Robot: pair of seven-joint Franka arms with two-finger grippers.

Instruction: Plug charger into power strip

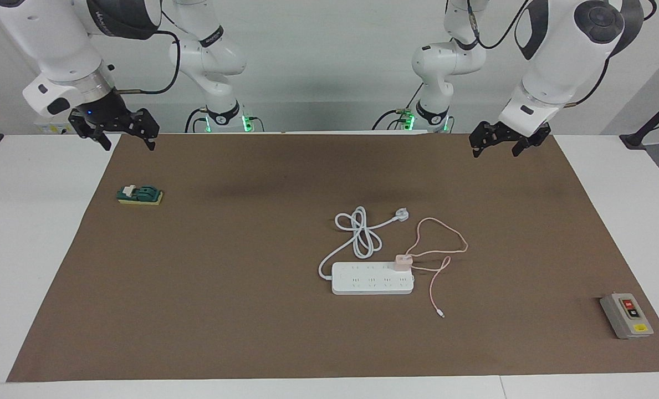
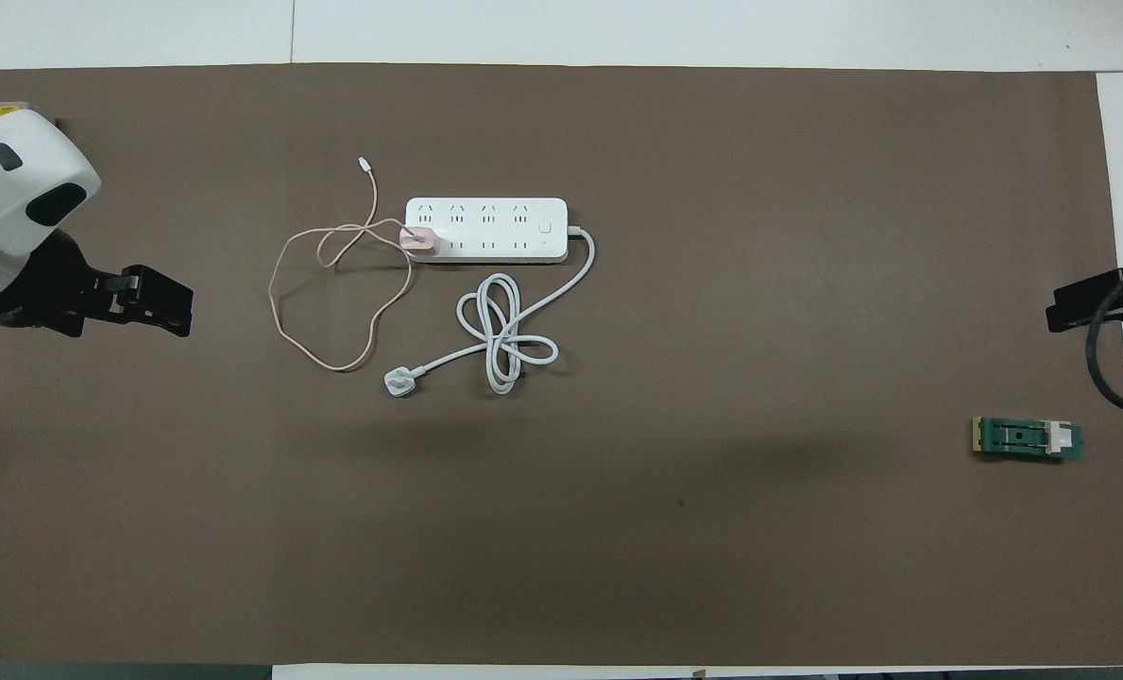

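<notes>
The small pale pink cube charger (image 1: 403, 262) sits seated in the long white plastic power strip (image 1: 372, 283), well apart from both raised, empty claws: left gripper (image 1: 497, 143) spread, right gripper (image 1: 122, 132) spread. Plugging looks finished; nothing further seems needed.

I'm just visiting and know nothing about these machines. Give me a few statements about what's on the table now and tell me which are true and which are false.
1. The pink charger sits on the power strip, at the strip's end toward the left arm. True.
2. The left tool holds the charger. False: it is open, empty and raised over the mat's left side.
3. The white plug is pushed into the power strip. False: it lies loose on the brown mat, nearer the robots.
4. The right tool is open and holds nothing. True.
</notes>
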